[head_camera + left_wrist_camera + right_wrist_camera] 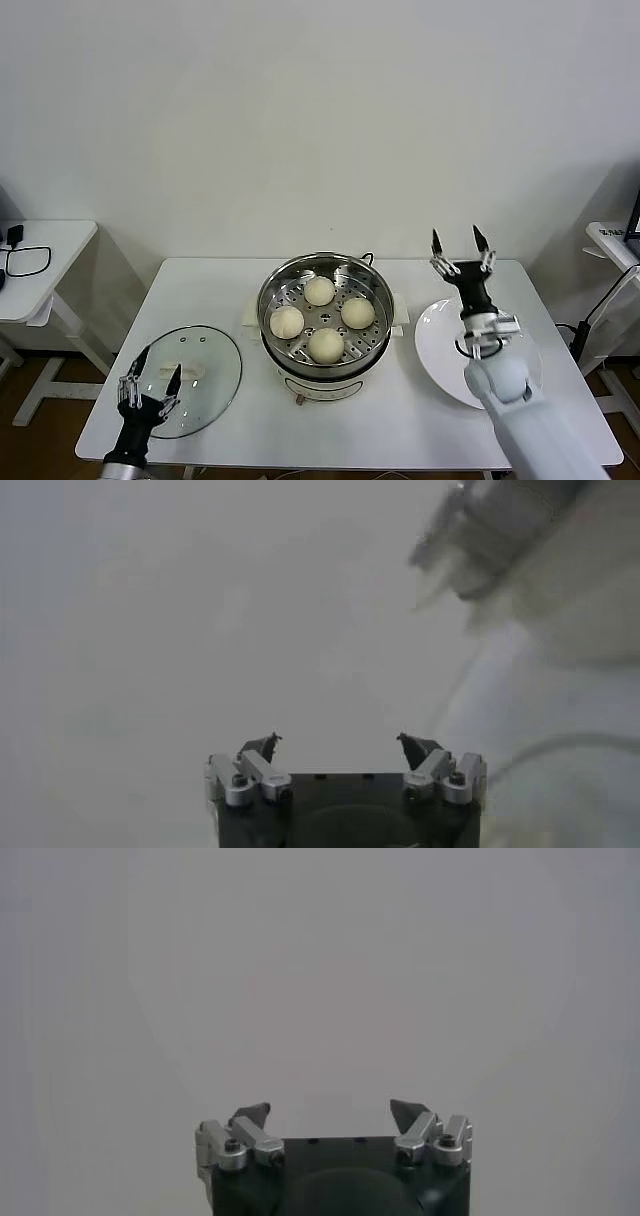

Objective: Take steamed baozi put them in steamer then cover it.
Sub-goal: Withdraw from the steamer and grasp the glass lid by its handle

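Both pincers stand spread wide and grasp nothing. Left pincer (pixel 149 378) hovers over the near-left edge of the cover (pixel 186 379), fingertips pointing up and away from the robot; whether it touches the glass cannot be told from the head view. Right pincer (pixel 460 243) is raised above the far edge of the white plate (pixel 440 340), fingertips up, with its arm crossing the plate's right part and hiding it.

Each wrist view shows only that arm's own pincer, left (pixel 338 745) and right (pixel 330 1111), against a pale blank backdrop; in the left wrist view a blurred grey shape fills one corner and cannot be identified.

On the white worktop (pixel 400 420) the steamer (pixel 323 310) sits in the middle, uncovered, its white base partly hidden under the steel pot. All four steamed baozi (pixel 319 291) lie on the perforated tray inside, spaced apart in a ring. The cover lies flat on the worktop to the robot's left of the steamer, near the front-left edge, its handle in the middle. Bare worktop lies in front of the steamer and between it and the plate. A second small table (pixel 60 250) stands apart on the left, cut off by the frame.
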Motion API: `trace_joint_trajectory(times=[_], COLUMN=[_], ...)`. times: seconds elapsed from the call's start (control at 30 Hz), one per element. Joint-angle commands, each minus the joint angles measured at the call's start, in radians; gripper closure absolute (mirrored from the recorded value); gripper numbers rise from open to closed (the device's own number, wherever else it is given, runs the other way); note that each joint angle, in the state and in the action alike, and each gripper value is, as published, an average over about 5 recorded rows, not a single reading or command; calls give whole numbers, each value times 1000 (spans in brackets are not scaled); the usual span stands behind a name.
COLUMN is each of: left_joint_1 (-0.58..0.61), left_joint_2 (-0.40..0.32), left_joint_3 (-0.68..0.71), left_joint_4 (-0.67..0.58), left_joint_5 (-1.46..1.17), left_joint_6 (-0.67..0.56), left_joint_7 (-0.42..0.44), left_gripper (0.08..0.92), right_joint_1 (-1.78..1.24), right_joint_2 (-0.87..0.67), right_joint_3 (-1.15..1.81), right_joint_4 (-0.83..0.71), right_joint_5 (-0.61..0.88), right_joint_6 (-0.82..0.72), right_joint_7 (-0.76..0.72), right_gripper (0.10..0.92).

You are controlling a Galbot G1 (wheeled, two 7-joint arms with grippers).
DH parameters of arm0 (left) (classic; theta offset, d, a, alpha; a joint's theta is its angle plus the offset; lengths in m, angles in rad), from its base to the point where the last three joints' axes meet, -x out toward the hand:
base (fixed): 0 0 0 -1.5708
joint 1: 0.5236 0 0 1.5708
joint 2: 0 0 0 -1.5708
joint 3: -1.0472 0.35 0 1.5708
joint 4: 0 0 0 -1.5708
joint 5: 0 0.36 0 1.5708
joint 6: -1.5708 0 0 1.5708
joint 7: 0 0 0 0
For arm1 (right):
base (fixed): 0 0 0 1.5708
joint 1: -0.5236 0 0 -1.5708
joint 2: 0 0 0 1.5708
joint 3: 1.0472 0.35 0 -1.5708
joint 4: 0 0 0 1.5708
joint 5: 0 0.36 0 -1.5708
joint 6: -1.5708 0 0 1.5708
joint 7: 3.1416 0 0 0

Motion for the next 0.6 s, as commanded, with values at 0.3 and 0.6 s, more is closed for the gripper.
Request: trace_joint_trajectory(times=[0.3,0.6], left_joint_1=[-80,-126], left_joint_2=[-7,-3], left_joint_3=[-9,6], left_joint_4=[217,254], left_joint_5=[443,474], left_joint_6=[12,48], left_joint_7=[-154,-156], left_gripper=[177,177], right_joint_1=[-186,-195], right_joint_2=[116,128], right_joint_3=[146,140], right_joint_4=[-8,-19], right_joint_5=[-60,-72], right_joint_6=[40,39], right_joint_7=[-7,-14], right_gripper=[203,203])
